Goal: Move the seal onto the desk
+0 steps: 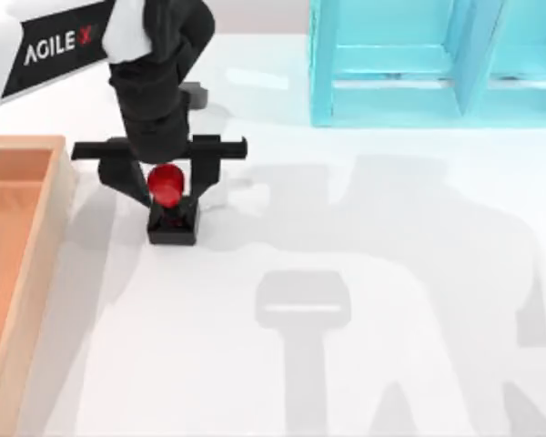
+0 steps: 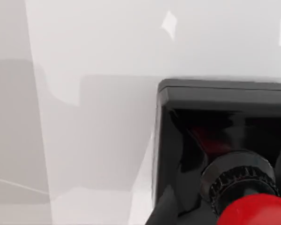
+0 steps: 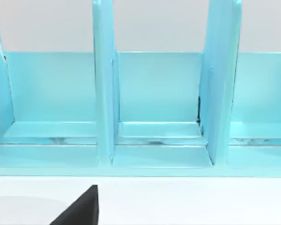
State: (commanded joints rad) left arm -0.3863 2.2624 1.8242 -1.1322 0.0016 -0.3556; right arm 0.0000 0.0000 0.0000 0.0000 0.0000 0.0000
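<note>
Left arm (image 1: 155, 86): nearest the overhead camera, it reaches down over the left part of the desk from the top left corner.
Tray (image 1: 18, 264): orange-brown wood, along the left edge of the table, well apart from the seal.
Left gripper (image 1: 167, 189): points straight down over the seal, its black crossbar lying left to right; the jaws stand on either side of the red knob, but whether they press it or stand just clear, I cannot tell.
Seal (image 1: 172, 209): upright, its black square base on the white desk (image 1: 364, 300) just right of the tray, its red knob between the jaws. In the left wrist view the base (image 2: 215, 117) fills the near corner with the knob (image 2: 257, 211) close to the lens.
Shelf (image 1: 419, 64): turquoise, at the far right of the table; the right wrist view looks into its compartments (image 3: 157, 93).
</note>
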